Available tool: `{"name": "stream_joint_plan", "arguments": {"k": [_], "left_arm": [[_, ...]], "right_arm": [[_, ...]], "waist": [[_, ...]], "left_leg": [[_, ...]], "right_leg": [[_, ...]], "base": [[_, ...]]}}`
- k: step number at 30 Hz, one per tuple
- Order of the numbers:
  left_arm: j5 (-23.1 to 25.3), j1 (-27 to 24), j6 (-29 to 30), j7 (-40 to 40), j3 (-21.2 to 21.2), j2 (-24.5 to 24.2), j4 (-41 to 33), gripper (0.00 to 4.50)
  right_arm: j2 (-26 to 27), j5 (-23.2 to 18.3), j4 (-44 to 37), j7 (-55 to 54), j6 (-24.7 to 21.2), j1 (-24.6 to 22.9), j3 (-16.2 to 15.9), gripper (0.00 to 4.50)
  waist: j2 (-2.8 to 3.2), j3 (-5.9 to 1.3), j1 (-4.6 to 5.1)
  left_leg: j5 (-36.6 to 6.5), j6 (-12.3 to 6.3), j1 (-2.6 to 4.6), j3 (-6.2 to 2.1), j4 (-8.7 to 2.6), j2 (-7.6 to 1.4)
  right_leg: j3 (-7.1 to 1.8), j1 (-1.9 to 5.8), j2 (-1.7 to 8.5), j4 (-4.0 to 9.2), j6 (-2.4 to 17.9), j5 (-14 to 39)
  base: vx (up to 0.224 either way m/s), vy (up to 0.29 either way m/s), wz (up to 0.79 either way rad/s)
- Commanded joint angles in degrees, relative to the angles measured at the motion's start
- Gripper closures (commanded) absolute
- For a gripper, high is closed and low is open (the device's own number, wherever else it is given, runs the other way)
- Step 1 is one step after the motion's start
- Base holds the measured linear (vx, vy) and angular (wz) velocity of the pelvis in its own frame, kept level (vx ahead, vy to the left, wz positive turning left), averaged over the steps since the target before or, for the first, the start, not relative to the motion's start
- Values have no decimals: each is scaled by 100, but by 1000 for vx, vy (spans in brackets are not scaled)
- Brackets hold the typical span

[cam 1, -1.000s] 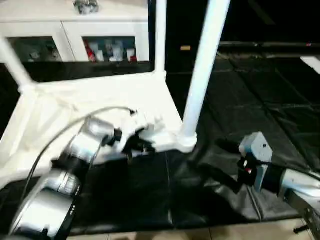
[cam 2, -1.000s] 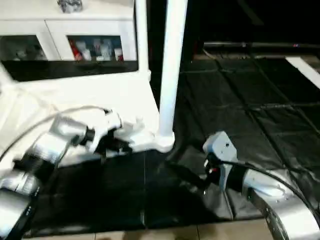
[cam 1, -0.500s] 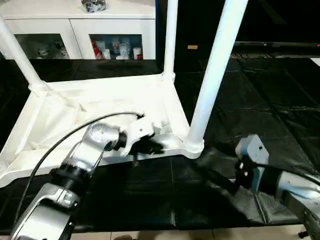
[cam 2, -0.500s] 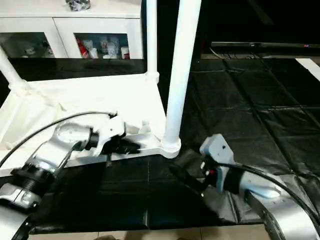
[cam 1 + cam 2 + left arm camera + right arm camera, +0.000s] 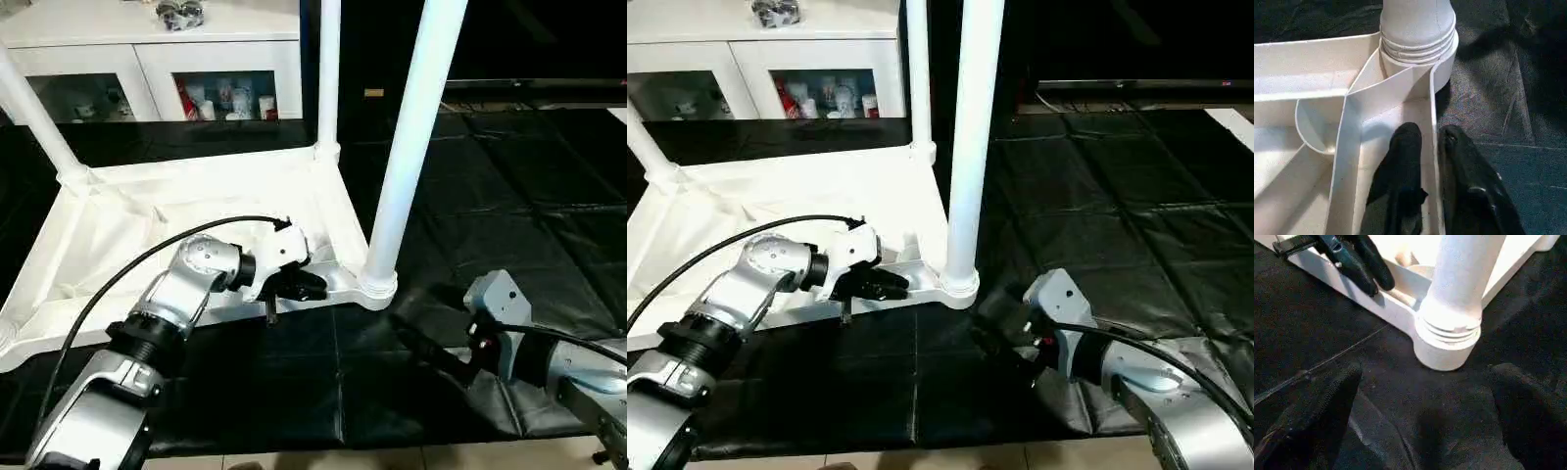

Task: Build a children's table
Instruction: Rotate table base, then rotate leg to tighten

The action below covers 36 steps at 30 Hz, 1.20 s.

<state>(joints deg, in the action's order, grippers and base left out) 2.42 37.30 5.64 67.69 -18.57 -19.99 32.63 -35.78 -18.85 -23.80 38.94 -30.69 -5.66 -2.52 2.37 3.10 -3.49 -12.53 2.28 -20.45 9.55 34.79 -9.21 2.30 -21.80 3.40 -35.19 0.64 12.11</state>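
The children's table lies upside down on a black mat, its white ribbed underside (image 5: pixel 147 215) facing up. Three white legs show standing in its corner sockets. The nearest leg (image 5: pixel 411 147) stands in the front right socket (image 5: pixel 377 286). My left gripper (image 5: pixel 304 286) is at the front rim beside that socket. Its black fingers (image 5: pixel 1405 147) straddle the thin rim wall, one inside and one outside, slightly apart from it. My right gripper (image 5: pixel 1425 382) hovers low over the mat just in front of the same socket. It is wide open and holds nothing.
A white cabinet (image 5: pixel 147 39) with glass doors stands behind the table. The black mat (image 5: pixel 509 196) stretches to the right and back. A strip of pale floor (image 5: pixel 392 460) runs along the mat's near edge. My left arm's cable (image 5: pixel 118 284) arcs over the table's underside.
The camera has shifted. My left fingers have eased apart a little on the rim. My right gripper stays wide open near the front right socket.
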Motion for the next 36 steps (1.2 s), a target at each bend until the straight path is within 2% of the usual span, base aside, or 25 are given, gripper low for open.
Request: {"name": "stream_joint_plan", "arguments": {"k": [1, 8, 13, 19, 22, 28, 36], "left_arm": [[171, 133, -150, -94, -85, -44, 150, 364], [280, 208, -267, -402, -100, 48, 339, 364], [250, 232, 35, -210, -150, 60, 383, 364], [469, 250, 100, -264, -294, -16, 485, 364], [420, 269, 193, -278, -257, 3, 442, 364], [203, 281, 326, -146, -121, 56, 317, 364], [146, 275, 236, -103, -75, 63, 262, 364]], "right_arm": [[26, 31, -92, -48, -41, -19, -43, 0], [47, 25, -139, -77, -55, -36, -79, 0], [71, 50, -158, -96, -63, -63, -105, 0], [99, 69, -171, -123, -75, -71, -140, 0], [106, 69, -166, -124, -78, -71, -141, 0], [120, 75, -151, -123, -70, -63, -150, 0], [136, 77, -136, -130, -66, -59, -174, 0]], "waist": [[-18, -335, -25], [-13, -324, -28], [9, -311, -24], [18, -318, -18], [19, -311, -24], [38, -293, -25], [34, -294, -18]], "left_leg": [[-584, -345, 0, -154, -407, -379], [-743, -278, 13, -148, -415, -376], [-826, -238, 7, -152, -433, -377], [-730, -270, 1, -164, -434, -382], [-672, -306, -6, -159, -431, -382], [-823, -264, 2, -161, -447, -382], [-777, -290, -10, -159, -449, -382]], "right_leg": [[-281, 303, 516, 397, 1497, 275], [-289, 300, 525, 433, 1446, 562], [-287, 286, 521, 457, 1383, 763], [-286, 289, 519, 431, 1392, 521], [-283, 287, 525, 426, 1451, 407], [-285, 280, 532, 456, 1438, 701], [-287, 287, 536, 456, 1428, 601]], "base": [[0, 0, 0], [0, 0, 0], [0, 0, 0], [0, 0, 0], [0, 0, 0], [0, 0, 0], [0, 0, 0]]}}
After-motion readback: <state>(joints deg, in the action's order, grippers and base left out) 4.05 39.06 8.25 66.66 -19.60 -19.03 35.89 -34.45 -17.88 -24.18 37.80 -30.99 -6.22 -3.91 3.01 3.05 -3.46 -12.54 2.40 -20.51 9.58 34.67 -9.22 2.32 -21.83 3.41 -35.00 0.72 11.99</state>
